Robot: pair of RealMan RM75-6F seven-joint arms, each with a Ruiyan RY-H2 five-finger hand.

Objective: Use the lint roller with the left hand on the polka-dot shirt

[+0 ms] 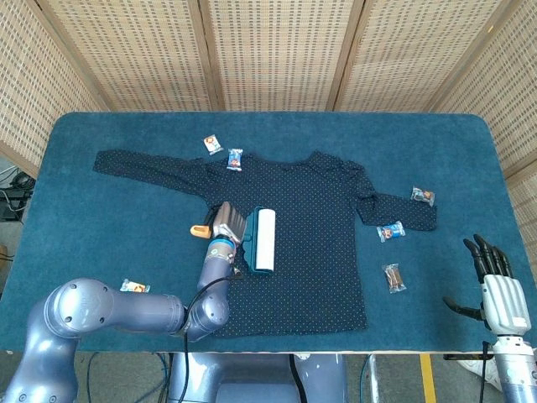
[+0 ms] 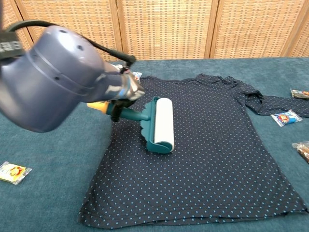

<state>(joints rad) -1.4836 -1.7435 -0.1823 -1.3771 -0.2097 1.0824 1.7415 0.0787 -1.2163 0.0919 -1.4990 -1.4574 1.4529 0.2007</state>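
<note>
A dark blue polka-dot shirt lies flat on the blue table, sleeves spread to either side. My left hand grips the handle of a lint roller, whose white roll in a teal frame rests on the left half of the shirt's body. The orange end of the handle sticks out to the left of the hand. My right hand hangs over the table's front right corner, fingers apart, holding nothing. It does not show in the chest view.
Small wrapped snacks lie scattered: two near the shirt's collar, two by the right sleeve, one at the front right, one at the front left. A wicker screen stands behind the table.
</note>
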